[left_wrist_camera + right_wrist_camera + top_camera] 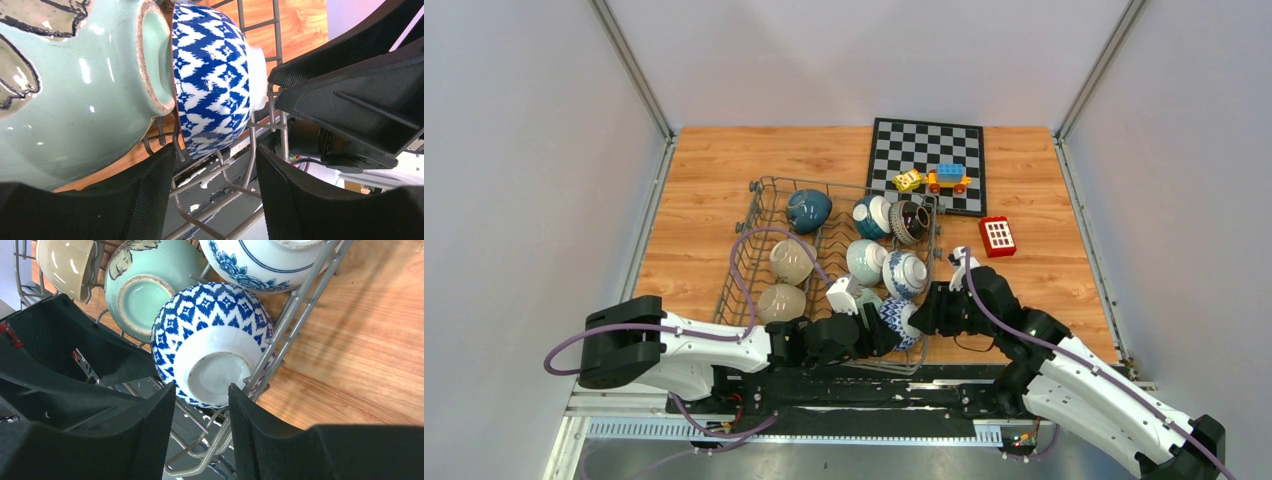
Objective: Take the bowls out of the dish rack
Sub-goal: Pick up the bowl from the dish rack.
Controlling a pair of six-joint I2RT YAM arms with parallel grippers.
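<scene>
The grey wire dish rack point(754, 190) holds several bowls on edge. A blue-and-white zigzag bowl point(896, 315) stands in its near right corner, next to a pale celadon bowl point(85, 100). My left gripper point(877, 336) is open just left of the zigzag bowl point(212, 85), with rack wires between its fingers point(150, 200). My right gripper point(924, 310) is open outside the rack's right side. In the right wrist view its tips point(200, 395) straddle the lower edge of the zigzag bowl's foot point(215, 372). Neither gripper holds anything.
Other bowls in the rack: dark teal point(808, 210), brown striped point(910, 220), two beige point(791, 260), blue floral point(904, 272). A chessboard point(924, 150) with toy blocks point(948, 178) lies at the back. A red block point(998, 235) lies right of the rack.
</scene>
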